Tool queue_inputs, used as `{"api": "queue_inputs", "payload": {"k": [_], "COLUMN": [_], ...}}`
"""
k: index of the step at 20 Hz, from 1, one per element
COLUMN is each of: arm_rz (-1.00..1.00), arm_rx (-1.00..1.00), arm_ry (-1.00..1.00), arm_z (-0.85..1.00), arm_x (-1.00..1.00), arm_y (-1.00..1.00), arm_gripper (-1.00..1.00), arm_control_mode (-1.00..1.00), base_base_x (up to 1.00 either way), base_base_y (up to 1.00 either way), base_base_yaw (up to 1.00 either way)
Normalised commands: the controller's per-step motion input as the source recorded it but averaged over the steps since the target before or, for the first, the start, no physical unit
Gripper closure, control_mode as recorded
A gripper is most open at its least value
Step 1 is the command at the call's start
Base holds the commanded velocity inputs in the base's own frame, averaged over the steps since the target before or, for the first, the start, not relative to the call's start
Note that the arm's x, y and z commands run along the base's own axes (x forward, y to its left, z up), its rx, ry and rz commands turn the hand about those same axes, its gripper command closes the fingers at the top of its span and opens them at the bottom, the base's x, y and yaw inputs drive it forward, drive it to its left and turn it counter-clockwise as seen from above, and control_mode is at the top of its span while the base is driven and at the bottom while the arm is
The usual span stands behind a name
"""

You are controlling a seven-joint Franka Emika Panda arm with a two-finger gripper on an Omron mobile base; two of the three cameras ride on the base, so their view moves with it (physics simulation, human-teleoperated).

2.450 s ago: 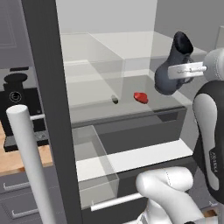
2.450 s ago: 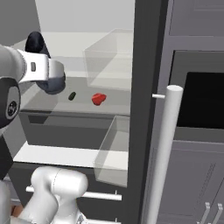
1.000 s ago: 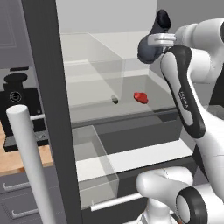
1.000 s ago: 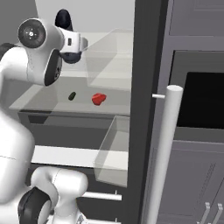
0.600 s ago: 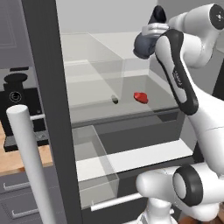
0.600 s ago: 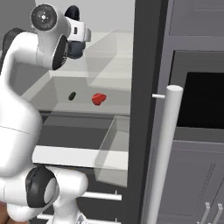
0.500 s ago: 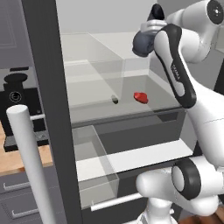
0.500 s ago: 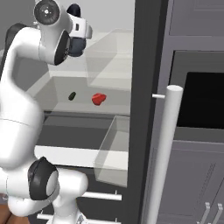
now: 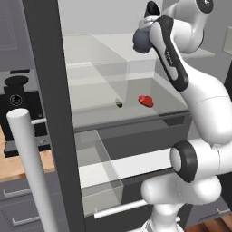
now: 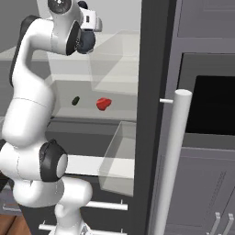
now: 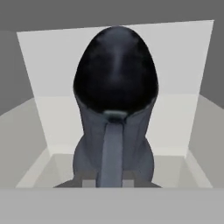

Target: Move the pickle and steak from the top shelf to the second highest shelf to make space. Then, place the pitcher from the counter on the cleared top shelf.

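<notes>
**Pitcher held high at fridge, pickle + steak on shelf below**

Tool [image 9: 152, 20] is clenched on the pitcher [image 9: 143, 40], gripping it by the handle; arm reaches up w/ the jug raised near the top of the open fridge. In left base view the pitcher's dark blue-grey body hangs just left of the white wrist, above the glass panels. In right base view the pitcher [image 10: 85, 42] sits tucked against the wrist, upper left, w/ the tool [image 10: 86, 23] above it. Hand view looks straight along the jug: pitcher [image 11: 114, 105] w/ its spout pointing up in that view, handle running down the middle toward the fingertips; pale fridge wall and a light shelf floor behind it.

Top shelf [image 9: 97, 54] is the pale translucent panel level w/ the pitcher, w/ a clear box bin at its right end. Can't tell if the jug touches it.

Pickle [image 9: 118, 103] and steak [image 9: 145, 100] lie on the shelf 1 level lower, near its front edge, apart from each other, pickle to the left. Same 2 in right base view: pickle [image 10: 75, 100], steak [image 10: 103, 103].

Bench [image 9: 18, 163] shows at lower left, a black coffee machine [image 9: 18, 106] on it. Fridge door handle [image 10: 170, 160] stands in right foreground.
</notes>
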Motion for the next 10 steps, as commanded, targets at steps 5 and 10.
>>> {"api": "queue_inputs", "payload": {"k": [5,10], "arm_rz": [0.0,0.01], "arm_rx": [-0.13,-0.11], "arm_ry": [-0.02,-0.05], "arm_z": [-0.06,-0.07], "arm_x": [0.61,0.4], "arm_y": [0.12,0.04], "arm_gripper": [-1.0,-1.0], "arm_control_mode": [-1.0,-1.0], "base_base_x": [0.0,0.0], "base_base_y": [0.0,0.0], "base_base_yaw": [0.0,0.0]}}
